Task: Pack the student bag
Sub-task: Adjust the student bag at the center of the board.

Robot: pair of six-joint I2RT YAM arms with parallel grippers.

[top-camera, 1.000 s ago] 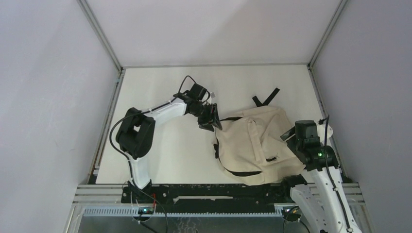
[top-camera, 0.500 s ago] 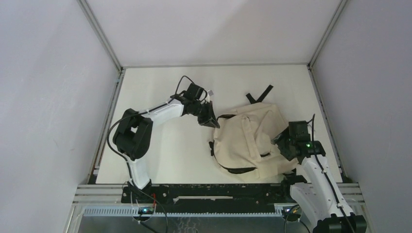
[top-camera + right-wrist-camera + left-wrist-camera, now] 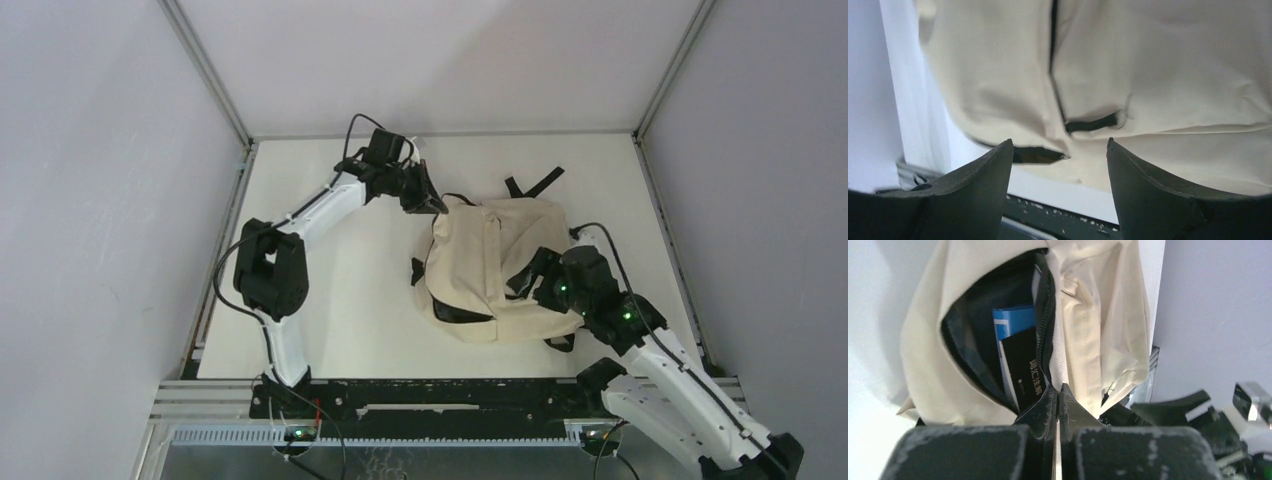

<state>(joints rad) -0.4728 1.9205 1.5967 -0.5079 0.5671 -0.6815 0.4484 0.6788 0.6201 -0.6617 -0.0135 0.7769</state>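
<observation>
Since a second ago, the bag (image 3: pixel 490 265) has been dragged away from the right edge of the bench (image 3: pixel 330 300) toward its middle and far side. The left fingers (image 3: pixel 432 203) have been drawn back toward the rear edge, and the right fingers (image 3: pixel 535 275) have been brought out from the right side over the bag's front. The left fingers are seen clenched on the zippered rim of the bag's opening at its far-left corner, with no gap between the pads in the left wrist view. Through the opening, which is held agape, a blue book (image 3: pixel 1015 322) and a black booklet (image 3: pixel 1023 370) with white lettering are seen standing against the dark lining. The right fingers are spread wide and released, with nothing held between them. In the right wrist view, cream fabric and a short black pocket zipper (image 3: pixel 1091 123) are framed between them. The bag is lying in the right half of the bench, apart from the right edge. Its near side is close to the front rail (image 3: pixel 450 385), and its black straps (image 3: pixel 535 185) are trailing toward the rear edge without reaching it. Open bench surface is left between the bag and the left arm, and along the far-right corner.
</observation>
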